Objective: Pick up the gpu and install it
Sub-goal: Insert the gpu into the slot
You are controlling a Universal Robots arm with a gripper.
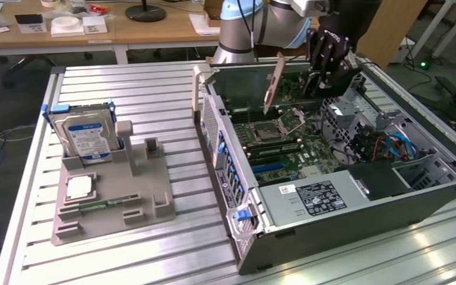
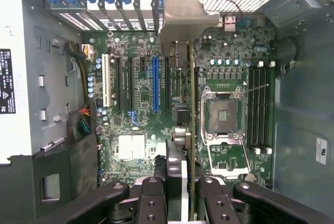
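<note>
The claw [image 2: 189, 185] is clenched on the gpu [image 2: 192, 130]: in the wrist view the thin card runs edge-on between the two black fingers [image 2: 151, 195], with its one metal bracket [image 2: 182, 23] at the far end. In the exterior view the claw [image 1: 320, 80] hangs under the single robot arm [image 1: 248, 24] over the open computer case [image 1: 370, 208], and the gpu [image 1: 273, 83] stands upright with its upper end above the case rim and its lower end down inside. Whether it touches a slot, I cannot tell. Beneath it lies one motherboard [image 2: 141, 125]. In the wrist view the card's edge lines up between one blue slot [image 2: 154, 83] and the one open processor socket [image 2: 223, 114], and one white slot [image 2: 107, 80] sits further out past the blue one. One power supply [image 1: 311, 199] with a black label fills the case end nearest the exterior camera. The case lies on its side on a ribbed metal desk [image 1: 149, 89]. Well apart from it, on the exterior view's left, one grey holder [image 1: 133, 196] carries one hard drive [image 1: 85, 136] standing upright, with a blue and white label, and one small square silver chip [image 1: 79, 187] lying flat.
</note>
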